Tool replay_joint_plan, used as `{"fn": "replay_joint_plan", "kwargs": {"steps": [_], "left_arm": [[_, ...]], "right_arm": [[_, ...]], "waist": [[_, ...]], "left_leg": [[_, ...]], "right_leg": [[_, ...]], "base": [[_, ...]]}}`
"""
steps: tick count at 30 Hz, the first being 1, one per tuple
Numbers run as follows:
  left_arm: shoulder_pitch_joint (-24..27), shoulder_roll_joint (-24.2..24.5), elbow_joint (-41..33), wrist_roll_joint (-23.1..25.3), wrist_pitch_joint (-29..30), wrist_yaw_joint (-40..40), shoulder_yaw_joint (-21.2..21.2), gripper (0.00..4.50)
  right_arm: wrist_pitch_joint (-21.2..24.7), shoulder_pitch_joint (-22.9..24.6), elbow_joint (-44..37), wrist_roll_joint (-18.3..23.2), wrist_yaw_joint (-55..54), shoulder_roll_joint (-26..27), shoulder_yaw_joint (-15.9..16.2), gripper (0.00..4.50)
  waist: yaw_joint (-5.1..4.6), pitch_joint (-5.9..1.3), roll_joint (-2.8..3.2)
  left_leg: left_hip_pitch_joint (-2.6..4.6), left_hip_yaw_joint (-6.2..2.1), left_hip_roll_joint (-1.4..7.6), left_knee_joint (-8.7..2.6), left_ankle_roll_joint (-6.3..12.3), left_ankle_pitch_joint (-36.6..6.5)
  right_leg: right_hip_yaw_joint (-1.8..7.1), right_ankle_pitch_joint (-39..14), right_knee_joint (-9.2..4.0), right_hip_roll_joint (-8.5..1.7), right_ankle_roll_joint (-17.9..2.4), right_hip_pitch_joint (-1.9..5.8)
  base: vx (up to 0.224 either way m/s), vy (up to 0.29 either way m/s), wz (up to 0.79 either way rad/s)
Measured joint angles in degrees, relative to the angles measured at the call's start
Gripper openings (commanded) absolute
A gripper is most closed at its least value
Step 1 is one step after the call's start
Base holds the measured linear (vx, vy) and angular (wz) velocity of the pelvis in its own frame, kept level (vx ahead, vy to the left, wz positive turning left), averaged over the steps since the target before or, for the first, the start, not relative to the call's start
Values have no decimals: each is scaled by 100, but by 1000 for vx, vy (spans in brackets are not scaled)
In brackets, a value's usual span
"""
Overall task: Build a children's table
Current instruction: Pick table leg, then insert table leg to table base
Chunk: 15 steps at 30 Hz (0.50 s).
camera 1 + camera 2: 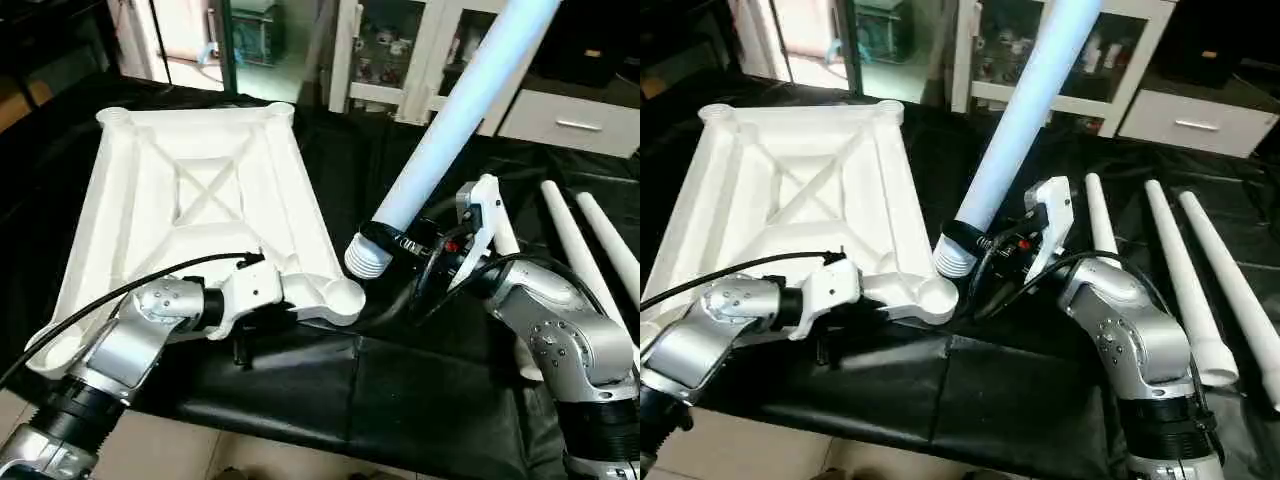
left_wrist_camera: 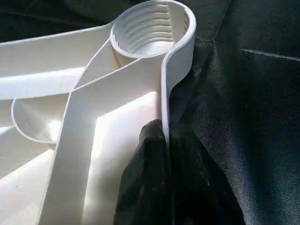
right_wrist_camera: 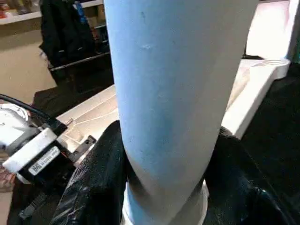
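With my left gripper [image 2: 164, 154] pinched on the rim of the upturned table top [image 1: 200, 190] just behind its near corner socket [image 2: 152, 28], and my right gripper [image 1: 385, 240] clamped around a leg [image 1: 450, 120] whose threaded end hangs just beside that socket, I should square the leg over it before twisting.

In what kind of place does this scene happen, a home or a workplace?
Probably a home, not a workplace. A work table draped in black sheeting holds the upside-down tabletop and spare legs. White cabinets with glass doors stand behind.
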Motion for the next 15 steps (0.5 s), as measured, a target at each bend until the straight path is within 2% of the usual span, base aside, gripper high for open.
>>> {"fn": "replay_joint_plan", "kwargs": {"steps": [7,11,15], "left_arm": [[-24,-155,4,58,-44,-21,-51,1],[-93,-248,127,124,-77,-35,-63,1],[-104,-278,161,132,-62,-64,-63,1]], "right_arm": [[324,107,54,7,193,-247,124,189],[266,133,273,-197,318,-293,387,189],[160,126,559,-322,403,-255,570,189]], "waist": [[81,-7,3],[139,-8,3],[148,-8,2]], "left_leg": [[-1,10,0,0,1,0],[12,16,0,1,1,0],[31,18,0,0,1,0]], "right_leg": [[0,-6,-1,-5,-5,2],[1,-6,1,-8,-5,10],[3,-8,0,-9,-2,26]], "base": [[0,0,0],[0,0,0],[0,0,0]]}}
